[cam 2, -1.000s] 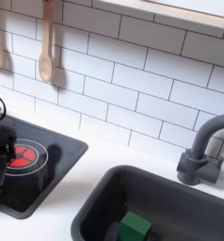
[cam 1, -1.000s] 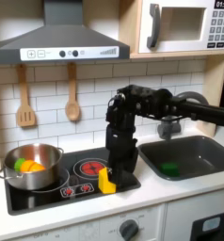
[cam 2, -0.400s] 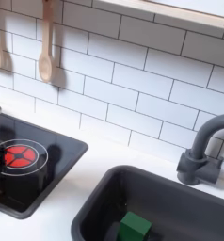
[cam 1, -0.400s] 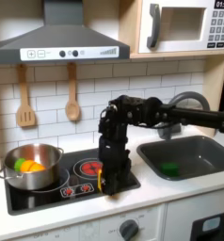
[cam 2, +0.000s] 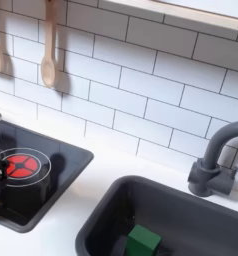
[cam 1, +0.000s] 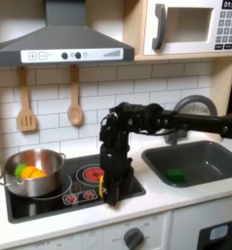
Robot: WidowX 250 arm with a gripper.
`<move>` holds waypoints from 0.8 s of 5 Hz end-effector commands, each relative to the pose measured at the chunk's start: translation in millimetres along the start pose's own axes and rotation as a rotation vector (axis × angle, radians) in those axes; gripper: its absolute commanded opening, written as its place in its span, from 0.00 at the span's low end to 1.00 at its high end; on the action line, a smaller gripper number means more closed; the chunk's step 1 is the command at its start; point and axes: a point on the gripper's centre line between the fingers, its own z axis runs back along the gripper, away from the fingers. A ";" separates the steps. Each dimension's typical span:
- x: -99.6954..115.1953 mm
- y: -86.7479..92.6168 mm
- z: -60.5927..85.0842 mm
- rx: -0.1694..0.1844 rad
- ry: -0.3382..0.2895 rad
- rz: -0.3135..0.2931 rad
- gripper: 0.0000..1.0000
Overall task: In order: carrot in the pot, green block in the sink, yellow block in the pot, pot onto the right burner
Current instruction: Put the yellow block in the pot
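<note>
With the hand point(cam 1: 111, 195) low over the yellow block point(cam 1: 101, 182) — whether spread or pinching it I cannot tell — a shallow grip could drop it short of the pot point(cam 1: 32, 174).

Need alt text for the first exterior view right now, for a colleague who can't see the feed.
A black robot arm reaches down over the front of the stovetop, its gripper low at the yellow block. A steel pot holding the carrot sits on the first exterior view's left burner; the green block lies in the sink.
</note>
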 end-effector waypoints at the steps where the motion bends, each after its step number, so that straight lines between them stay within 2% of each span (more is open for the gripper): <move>1: 9.9 -7.5 -1.3 -0.028 -0.010 -0.012 1.00; 4: 22.2 -13.4 -6.9 -0.054 -0.008 -0.027 1.00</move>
